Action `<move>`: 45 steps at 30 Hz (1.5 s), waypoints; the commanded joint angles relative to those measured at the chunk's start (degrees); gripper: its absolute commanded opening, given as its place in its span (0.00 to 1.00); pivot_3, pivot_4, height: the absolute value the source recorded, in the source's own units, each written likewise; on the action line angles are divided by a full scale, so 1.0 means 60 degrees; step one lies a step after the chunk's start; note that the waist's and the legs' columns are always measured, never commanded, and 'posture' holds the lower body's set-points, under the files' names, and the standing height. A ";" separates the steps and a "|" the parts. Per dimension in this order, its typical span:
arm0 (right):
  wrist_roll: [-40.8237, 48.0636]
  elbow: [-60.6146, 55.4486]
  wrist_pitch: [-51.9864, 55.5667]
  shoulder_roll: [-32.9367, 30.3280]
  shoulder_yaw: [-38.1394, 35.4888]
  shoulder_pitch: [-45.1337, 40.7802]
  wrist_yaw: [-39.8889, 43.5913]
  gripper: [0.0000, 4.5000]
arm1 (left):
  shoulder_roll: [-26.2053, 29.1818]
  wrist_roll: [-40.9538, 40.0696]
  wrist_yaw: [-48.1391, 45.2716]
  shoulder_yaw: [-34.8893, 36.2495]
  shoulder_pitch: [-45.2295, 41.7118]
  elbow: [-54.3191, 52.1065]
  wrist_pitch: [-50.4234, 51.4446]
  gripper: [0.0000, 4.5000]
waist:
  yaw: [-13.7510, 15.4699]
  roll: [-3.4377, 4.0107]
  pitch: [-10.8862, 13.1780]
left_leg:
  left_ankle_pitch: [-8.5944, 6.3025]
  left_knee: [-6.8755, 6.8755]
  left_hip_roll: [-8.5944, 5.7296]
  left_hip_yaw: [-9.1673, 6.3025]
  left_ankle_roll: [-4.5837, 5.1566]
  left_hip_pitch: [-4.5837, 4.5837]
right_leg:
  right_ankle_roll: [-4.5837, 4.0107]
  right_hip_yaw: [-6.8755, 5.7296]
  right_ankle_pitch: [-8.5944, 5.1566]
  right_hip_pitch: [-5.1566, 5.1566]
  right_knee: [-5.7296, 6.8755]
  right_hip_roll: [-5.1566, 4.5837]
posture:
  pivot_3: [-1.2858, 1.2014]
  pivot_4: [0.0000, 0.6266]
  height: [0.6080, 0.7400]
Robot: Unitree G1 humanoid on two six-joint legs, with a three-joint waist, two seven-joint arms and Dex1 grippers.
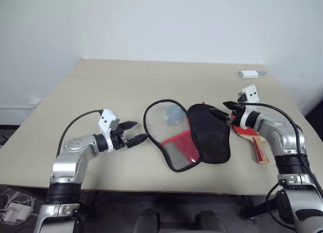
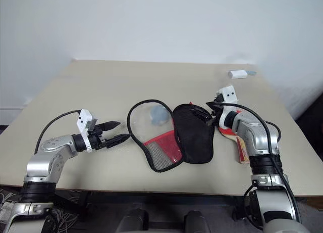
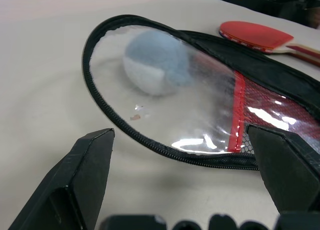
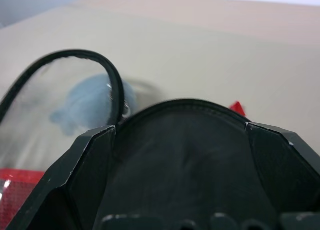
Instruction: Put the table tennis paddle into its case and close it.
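left gripper (image 1: 132, 133) open beside unzipped case (image 1: 208, 133); paddle (image 1: 251, 136) outside.

A beige desk (image 1: 101, 91) stands against a plain white wall (image 1: 161, 20). Near its far right corner lies a small white block (image 1: 248, 74). White cables and an adapter (image 1: 15, 212) sit on the floor, lower left.

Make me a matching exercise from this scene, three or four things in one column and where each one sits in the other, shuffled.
1. table tennis paddle
2. case
3. left gripper
4. small white object

A. lying open at the table's middle
B. open, beside the case's clear flap
C. near the table's far right edge
D. flat on the table, partly under the right arm

Pairs: 1-D, 2-A, 3-B, 4-C
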 commanded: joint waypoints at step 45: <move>0.0400 -0.2651 0.3152 -0.1486 -0.2826 0.3652 -0.2831 1.00 | -0.0896 0.0409 -0.1347 -0.1965 -0.2817 0.2131 -0.0352 1.00 | 0.0001 0.0007 -0.0004 | 0.0020 0.0009 -0.0003 -0.0002 0.0032 0.0005 | -0.0013 0.0010 -0.0010 0.0010 0.0001 0.0002 | 0.52 0.00 1.00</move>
